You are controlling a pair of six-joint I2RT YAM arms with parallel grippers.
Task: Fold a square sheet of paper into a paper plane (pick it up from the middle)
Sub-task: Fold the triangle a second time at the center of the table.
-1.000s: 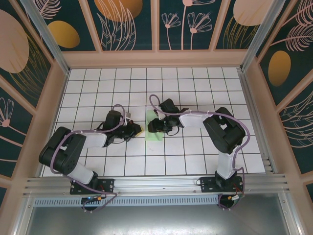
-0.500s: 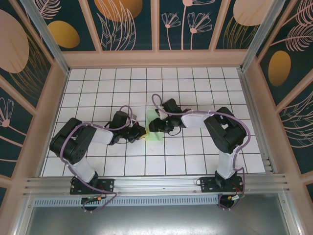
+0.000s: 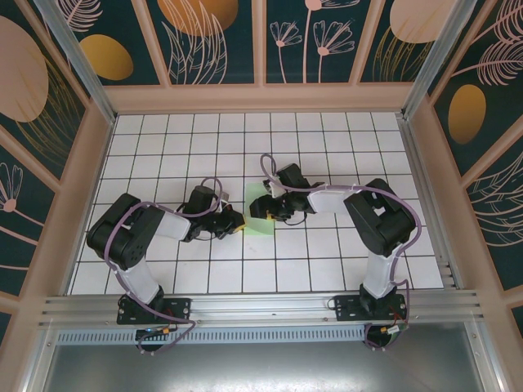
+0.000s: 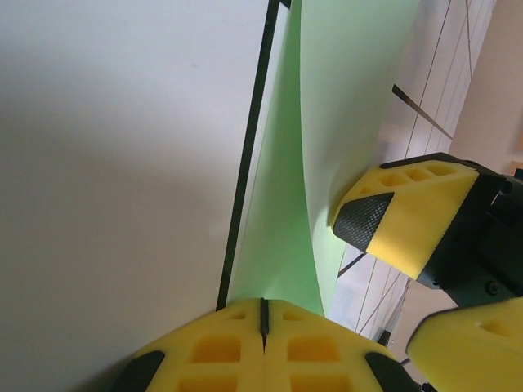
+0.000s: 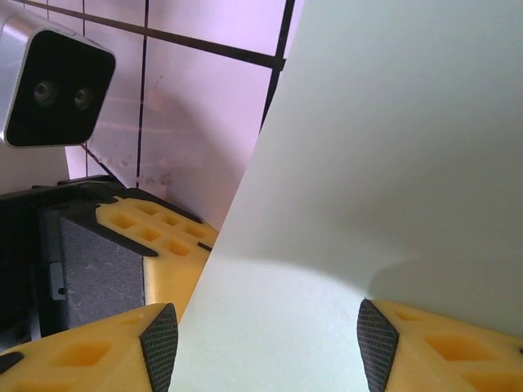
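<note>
The pale mint-green sheet of paper [image 3: 260,226] lies partly raised on the white grid table [image 3: 327,147], mid-table between the arms. In the left wrist view the paper [image 4: 327,122] has one flap curving upward. My left gripper [image 3: 236,219] is shut, and its yellow fingertips [image 4: 263,327] touch the paper's left edge. My right gripper [image 3: 260,206] hovers over the sheet from the right. In the right wrist view it stands open [image 5: 268,351], with the paper [image 5: 392,163] spread between and under its two pads.
The right gripper's yellow finger [image 4: 404,212] stands close beside the raised flap. The left gripper's finger [image 5: 155,237] and its camera housing [image 5: 57,86] crowd the paper's left side. Patterned walls [image 3: 261,49] and a metal rail [image 3: 261,306] enclose the table.
My left arm lowered a little, with its shut fingertips at the paper's edge. The right gripper's jaws have widened over the sheet and shifted slightly right.
</note>
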